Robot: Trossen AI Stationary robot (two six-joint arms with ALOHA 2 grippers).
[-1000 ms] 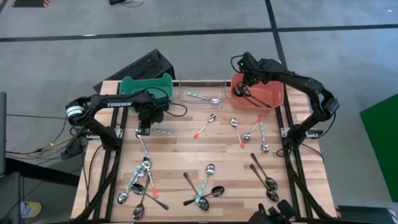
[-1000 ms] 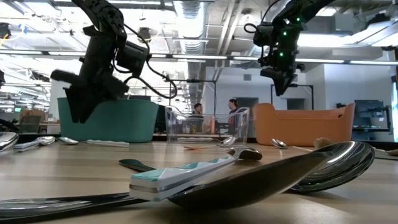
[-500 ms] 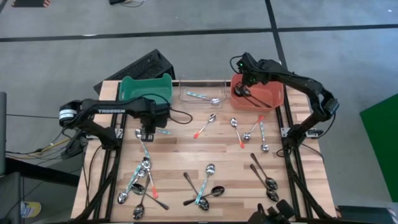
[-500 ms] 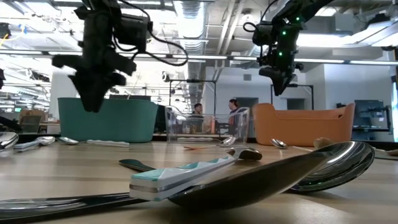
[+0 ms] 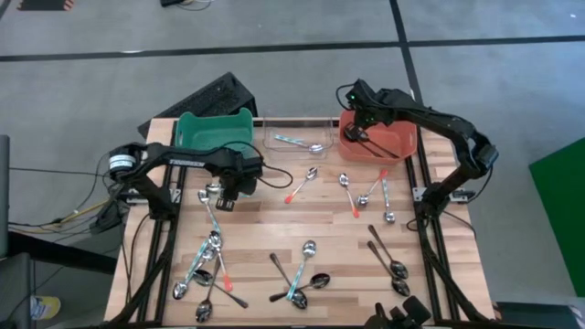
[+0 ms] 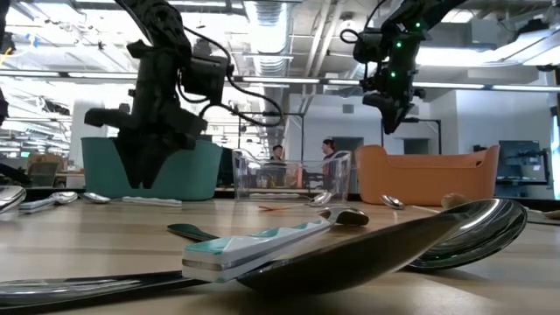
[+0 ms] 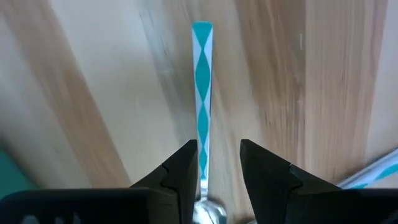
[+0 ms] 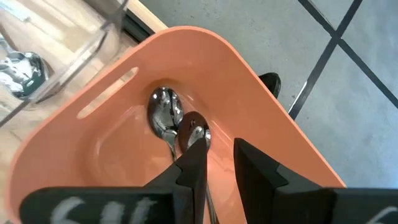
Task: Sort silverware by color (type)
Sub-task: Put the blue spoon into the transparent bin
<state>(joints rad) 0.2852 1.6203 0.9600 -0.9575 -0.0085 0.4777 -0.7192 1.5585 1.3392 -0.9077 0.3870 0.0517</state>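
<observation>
1. The wooden table (image 5: 274,219) has pale planks and sits on a grey tiled floor; the low view looks past it into a large room with ceiling pipes, where two people stand far off.
2. Along the far edge stand a teal bin (image 5: 214,131), a clear bin (image 5: 302,139) and an orange bin (image 5: 378,135).
3. Spoons (image 5: 302,274) lie scattered: a cluster at the near left corner, several at near middle, more toward the right side and below the clear bin.
4. The left gripper (image 7: 216,163) hangs over the table just in front of the teal bin, fingers partly apart either side of a teal-and-white spoon handle (image 7: 202,81); I cannot tell whether they grip it.
5. The right gripper (image 8: 214,155) hovers above the orange bin, fingers slightly apart and holding nothing; two spoons (image 8: 171,121) lie in the bin.
6. The middle strip of planks between the spoon groups is bare.
</observation>
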